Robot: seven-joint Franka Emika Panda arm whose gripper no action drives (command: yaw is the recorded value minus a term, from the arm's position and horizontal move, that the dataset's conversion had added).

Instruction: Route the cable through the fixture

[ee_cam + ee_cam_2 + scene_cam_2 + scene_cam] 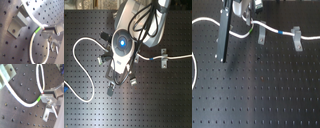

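Gripper [44, 29] clamped on the white cable [32, 47] right beside its green mark [37, 30], as seen in both wrist views, fingertips [47, 92] pinching the cord just past the green band [38, 99]. Cable looping away from the grip in a tight curve and running on over the black perforated breadboard [267, 95]. In the first wrist view, grey metal bracket [18, 21] close to the pinched stretch, cable passing along its upper edge; whether threaded through or only lying against it, cannot tell. In the first exterior view, cable [212, 22] sweeping in from the first exterior view's left, past the near fixture post [261, 35], then on with the short blue band [280, 32] to the far fixture post [297, 37] and off to the first exterior view's right. In the second exterior view, arm [124, 47] covering the grip, a wide cable loop [79, 65] lying at the second exterior view's left.
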